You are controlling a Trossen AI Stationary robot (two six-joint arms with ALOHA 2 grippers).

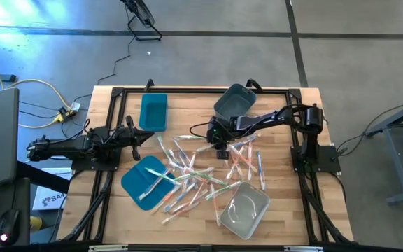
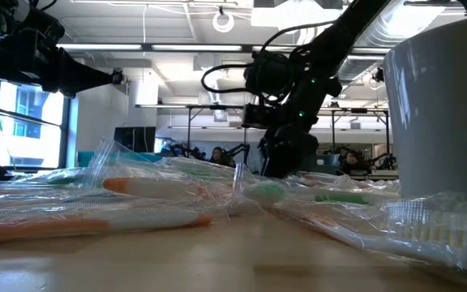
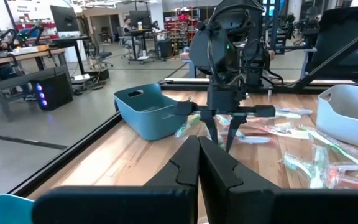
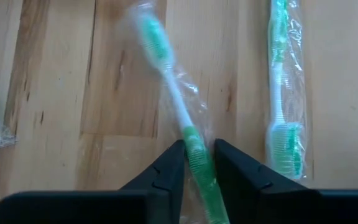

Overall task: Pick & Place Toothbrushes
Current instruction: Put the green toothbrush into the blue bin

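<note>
The right gripper (image 4: 197, 163) is seen closing on a green-handled toothbrush (image 4: 178, 107) in a clear wrapper, the handle between the two dark fingers (image 4: 166, 167) low in the centre of the right wrist frame. A second wrapped green toothbrush (image 4: 283, 93) is shown lying apart on the bare wood toward the right edge of that frame. In the overhead picture the right gripper (image 1: 220, 145) is placed just below the middle of the frame, at the upper edge of the scattered toothbrushes (image 1: 187, 175), which are spread across the centre of the table (image 1: 187, 105). A grey bin (image 1: 234, 101) is seen just above the gripper, a teal bin (image 1: 153, 111) at upper left of the table, a flat teal lid (image 1: 145, 180) at lower left and a light grey bin (image 1: 245, 209) at lower right. The left gripper (image 1: 137, 136) is held with fingers together at the table's left edge.
</note>
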